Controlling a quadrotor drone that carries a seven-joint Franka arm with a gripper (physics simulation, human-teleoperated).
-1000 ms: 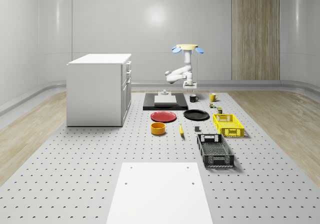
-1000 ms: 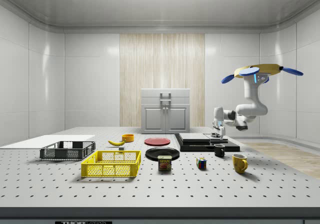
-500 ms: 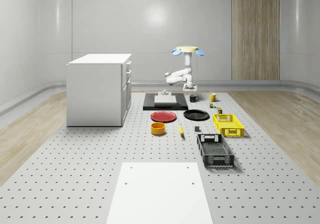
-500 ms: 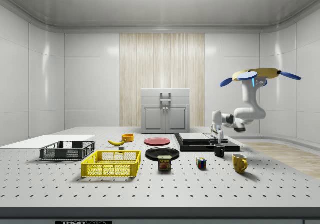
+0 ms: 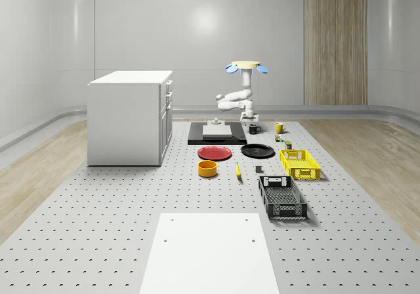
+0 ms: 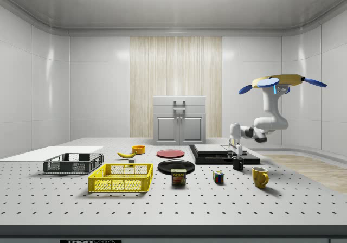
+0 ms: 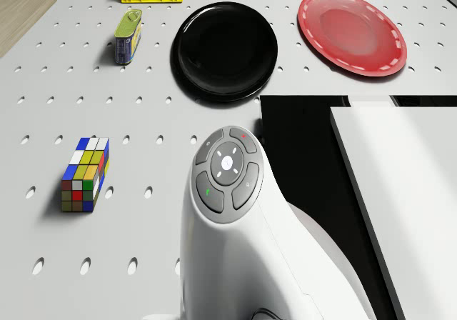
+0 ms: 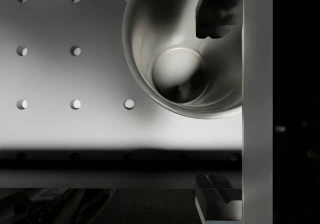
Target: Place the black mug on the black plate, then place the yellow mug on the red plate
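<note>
The black mug (image 5: 253, 128) stands on the table beside the black platform, and the wrist view looks straight down into the mug (image 8: 182, 59). My gripper (image 8: 215, 105) is open just above it, one finger (image 8: 217, 14) over the mug's mouth and the other (image 8: 215, 199) outside the wall. The gripper (image 6: 235, 152) hangs right over the black mug (image 6: 238, 164), with the drone (image 6: 282, 81) hovering behind and above. The yellow mug (image 6: 259, 176) stands apart near the table's edge. Black plate (image 7: 227, 40) and red plate (image 7: 351, 33) lie side by side, both bare.
A black platform with a white slab (image 5: 216, 133) lies right beside the black mug. A Rubik's cube (image 7: 86, 173), a spam can (image 7: 127, 38) and a yellow crate (image 5: 299, 163) sit near the plates. Farther off are a black crate (image 5: 282, 197), an orange bowl (image 5: 207, 168), a banana (image 5: 237, 170) and a white cabinet (image 5: 128, 117).
The drone has sunk a little and the arm has lowered the gripper, which now sits just above the black mug. The mugs and plates have not moved.
</note>
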